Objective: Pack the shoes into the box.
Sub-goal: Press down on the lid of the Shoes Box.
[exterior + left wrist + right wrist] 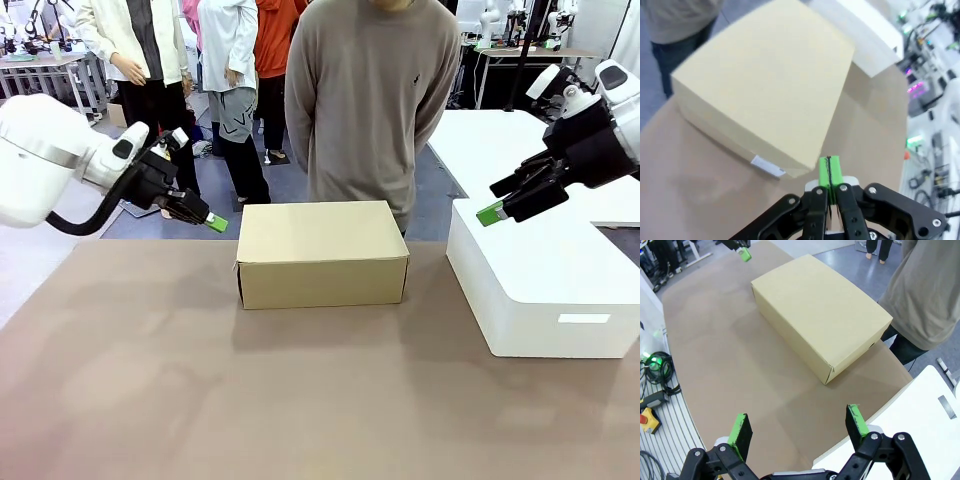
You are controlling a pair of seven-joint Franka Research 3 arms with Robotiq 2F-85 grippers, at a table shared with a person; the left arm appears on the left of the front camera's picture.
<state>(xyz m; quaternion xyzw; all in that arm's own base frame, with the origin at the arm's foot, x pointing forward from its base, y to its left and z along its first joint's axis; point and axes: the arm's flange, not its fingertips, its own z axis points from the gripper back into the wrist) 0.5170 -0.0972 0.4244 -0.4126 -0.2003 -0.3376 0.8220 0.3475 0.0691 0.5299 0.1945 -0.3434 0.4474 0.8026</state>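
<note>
Tan cardboard boxes: one, the box (322,253), lid shut, on the desk (200,390).
White block-like boxes: one (545,285), at the desk's right side.
Desks: one brown-topped; one more white surface (500,145) behind the white box.
Robot arms at this desk: two.
Grippers: two, the left gripper (214,222) and the right gripper (492,211).
Green pads: two on each gripper; left pair pressed together, right pair spread apart.
People at the far edge: one, in a grey sweater (365,100).
People farther back: at least four standing, partly cropped.
</note>
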